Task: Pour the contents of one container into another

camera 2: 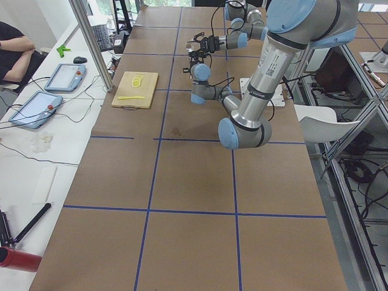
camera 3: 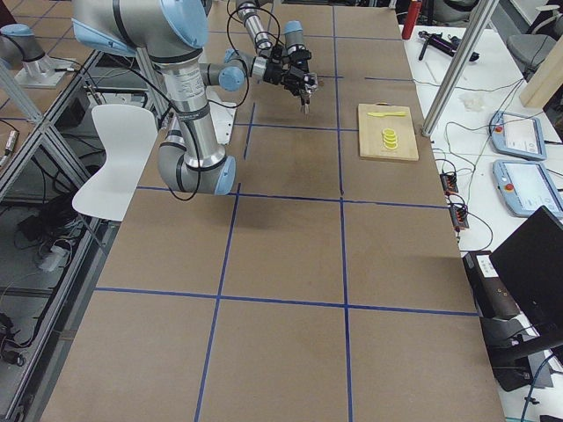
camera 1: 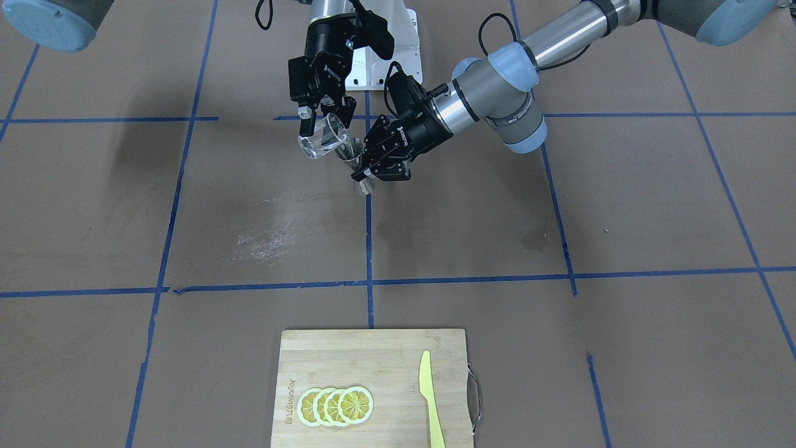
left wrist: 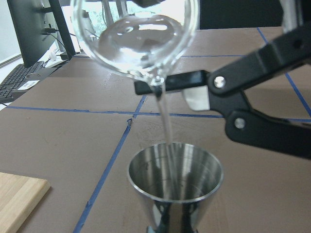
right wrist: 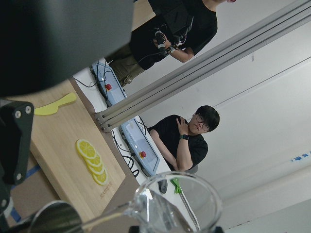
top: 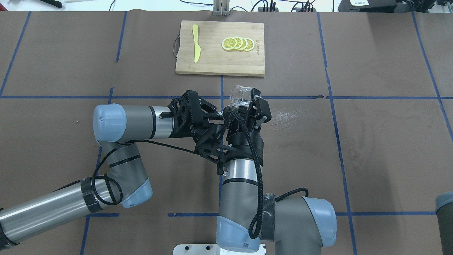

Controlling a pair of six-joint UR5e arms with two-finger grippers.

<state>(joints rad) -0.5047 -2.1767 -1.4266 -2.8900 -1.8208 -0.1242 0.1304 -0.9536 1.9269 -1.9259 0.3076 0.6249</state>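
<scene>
My right gripper (camera 1: 318,122) is shut on the clear glass cup (camera 1: 321,140) and holds it tilted, spout down, above the table's middle. Just below the spout is the steel jigger (camera 1: 352,153), upright and off the table, with my left gripper (camera 1: 364,175) shut on its lower cone. In the left wrist view a thin stream of clear liquid runs from the glass cup (left wrist: 134,39) into the jigger's (left wrist: 175,180) open top. In the overhead view the glass cup (top: 239,95) juts out past my right gripper (top: 247,103); the jigger is hidden under the wrists there.
A wooden cutting board (camera 1: 373,364) lies at the operators' side with several lemon slices (camera 1: 336,406) and a yellow plastic knife (camera 1: 430,398). A wet smear (camera 1: 267,233) marks the brown table cover. Blue tape lines grid the table. People sit beyond the table's far edge.
</scene>
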